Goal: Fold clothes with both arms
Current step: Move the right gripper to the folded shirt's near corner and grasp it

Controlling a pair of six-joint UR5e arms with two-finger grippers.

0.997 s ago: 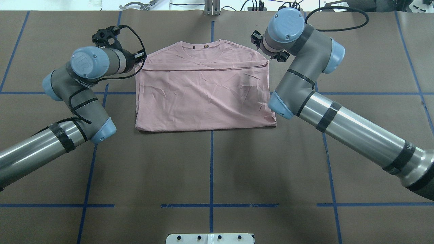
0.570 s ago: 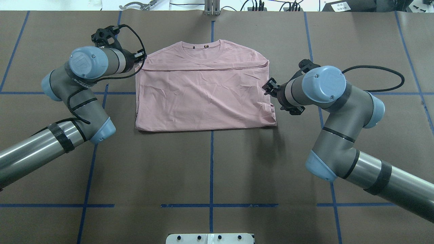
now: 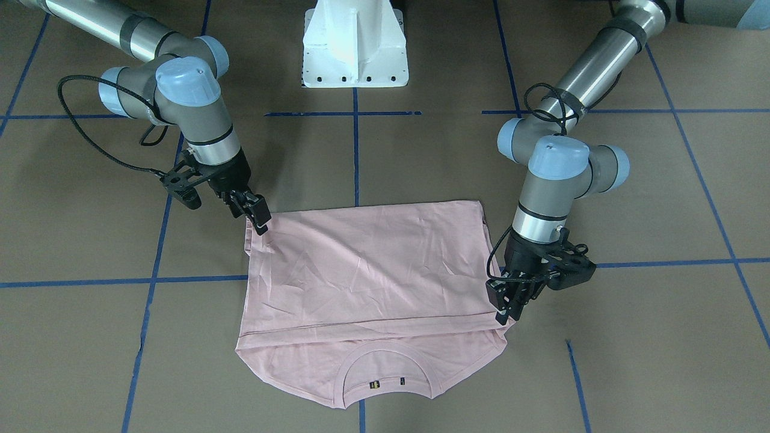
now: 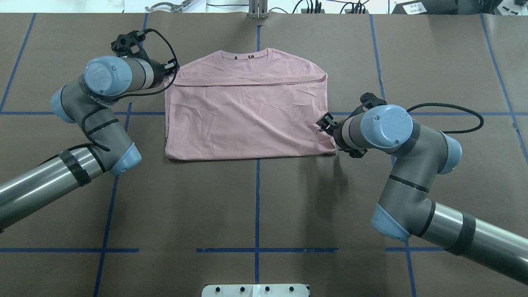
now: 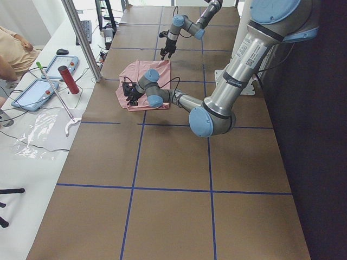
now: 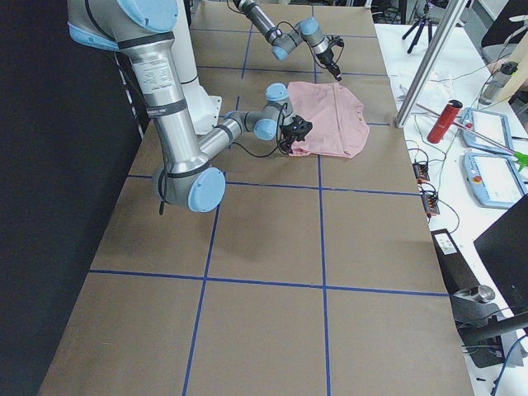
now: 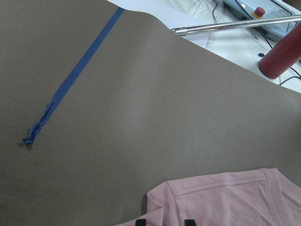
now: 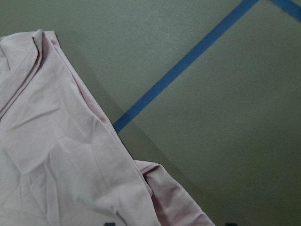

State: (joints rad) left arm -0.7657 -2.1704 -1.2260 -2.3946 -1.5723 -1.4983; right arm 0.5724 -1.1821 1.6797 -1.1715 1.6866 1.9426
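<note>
The pale pink T-shirt (image 4: 247,119) lies folded on the brown table, plain back up, collar at the far side; it also shows in the front view (image 3: 373,264). My left gripper (image 4: 171,71) (image 3: 504,313) sits low at the far left end of the fold line. In its wrist view the fingertips (image 7: 188,221) stand slightly apart over the shirt (image 7: 225,197), so it is open. My right gripper (image 4: 323,125) (image 3: 260,221) hovers at the shirt's right edge near the near corner. It is open wide above the cloth (image 8: 56,155).
The white pedestal base (image 3: 355,42) stands at the table's near edge. Blue tape lines (image 4: 256,198) grid the brown table. Beyond the far edge is a side bench with a red cylinder (image 7: 282,56), tablets and a metal post (image 5: 81,38).
My right arm has swung from the shirt's far right shoulder corner back along the right edge to near the near right corner. The left arm and the shirt have not moved.
</note>
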